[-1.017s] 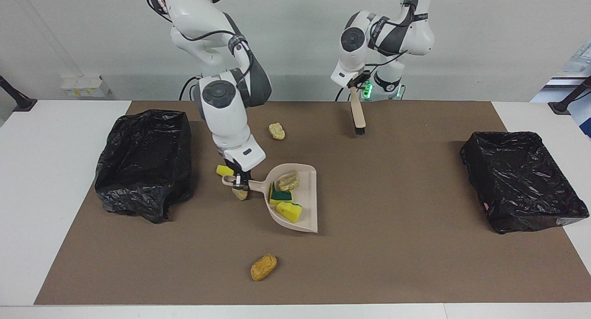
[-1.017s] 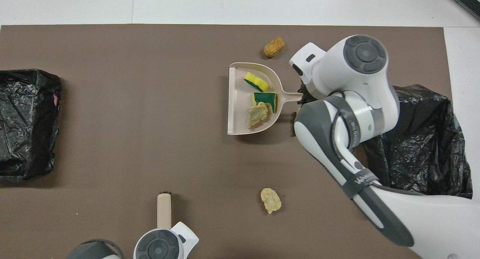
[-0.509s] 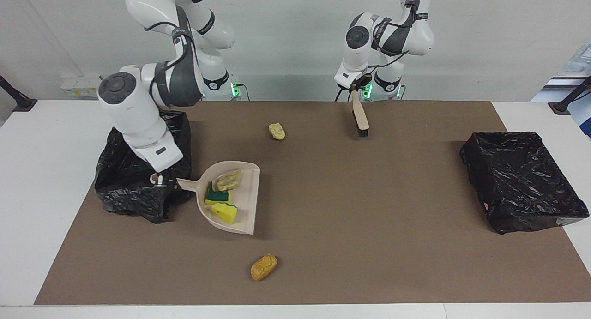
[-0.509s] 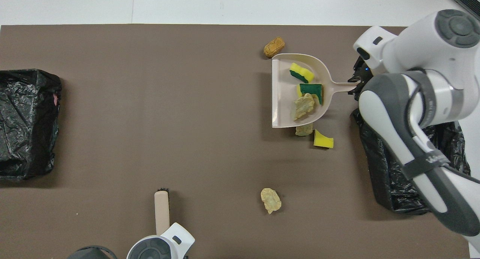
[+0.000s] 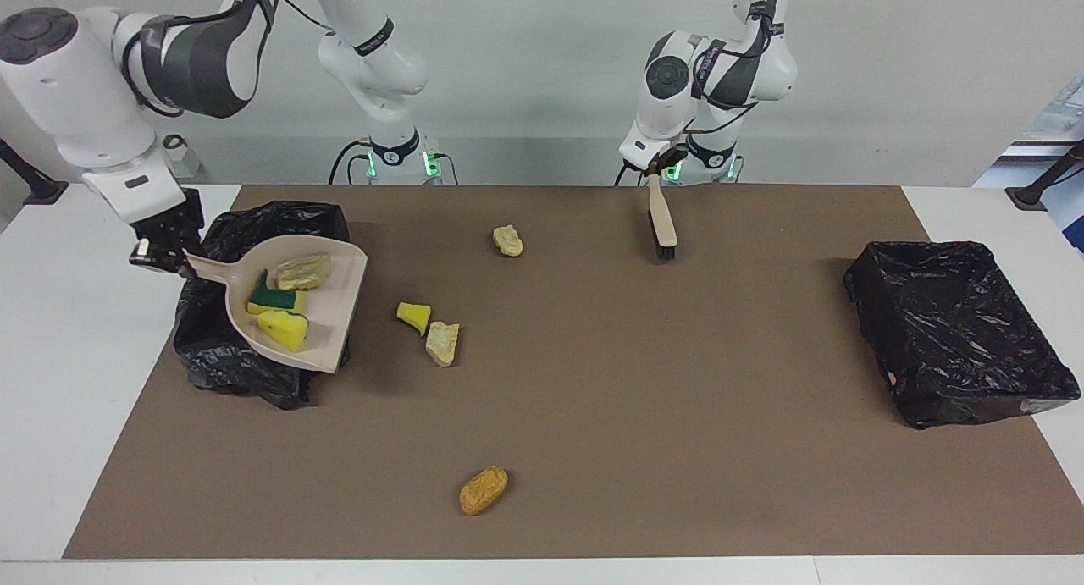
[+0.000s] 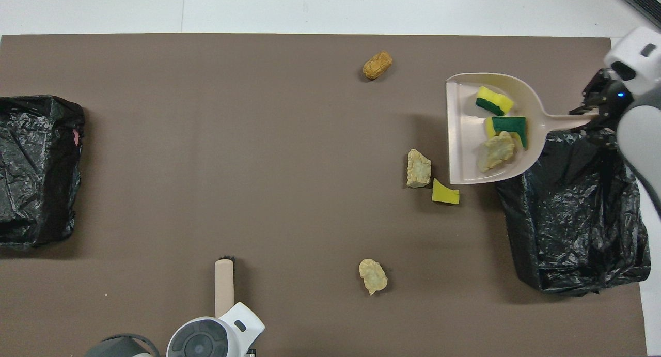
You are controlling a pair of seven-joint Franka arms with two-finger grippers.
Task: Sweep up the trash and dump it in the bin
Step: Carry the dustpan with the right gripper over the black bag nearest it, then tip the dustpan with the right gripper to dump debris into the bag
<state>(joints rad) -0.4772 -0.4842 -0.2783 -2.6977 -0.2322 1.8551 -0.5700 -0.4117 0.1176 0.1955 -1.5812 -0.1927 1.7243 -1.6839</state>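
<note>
My right gripper [image 5: 161,255] [image 6: 594,109] is shut on the handle of the beige dustpan [image 5: 339,301] [image 6: 462,140]. It holds the pan in the air over the black-lined bin [image 5: 241,369] [image 6: 573,217] at the right arm's end. In the pan lie a yellow sponge scrap [image 5: 284,329] [image 6: 494,101], a green-backed scrap [image 5: 271,299] [image 6: 508,125] and a tan lump [image 5: 303,272] [image 6: 494,151]. Loose trash on the mat: a yellow scrap [image 5: 413,317] [image 6: 445,192], a tan lump [image 5: 442,343] [image 6: 418,168], another tan lump [image 5: 508,240] [image 6: 373,276] and an orange-brown lump [image 5: 483,490] [image 6: 377,65]. My left gripper [image 5: 656,163] is shut on the brush [image 5: 660,221] [image 6: 224,287].
A second black-lined bin [image 5: 957,331] [image 6: 36,171] stands at the left arm's end of the brown mat [image 5: 677,382]. The brush hangs bristles down just over the mat near the left arm's base.
My right arm has lifted the dustpan and carried it toward its own end, up over the bin. A yellow scrap and a tan lump now show on the mat. The left arm barely moved.
</note>
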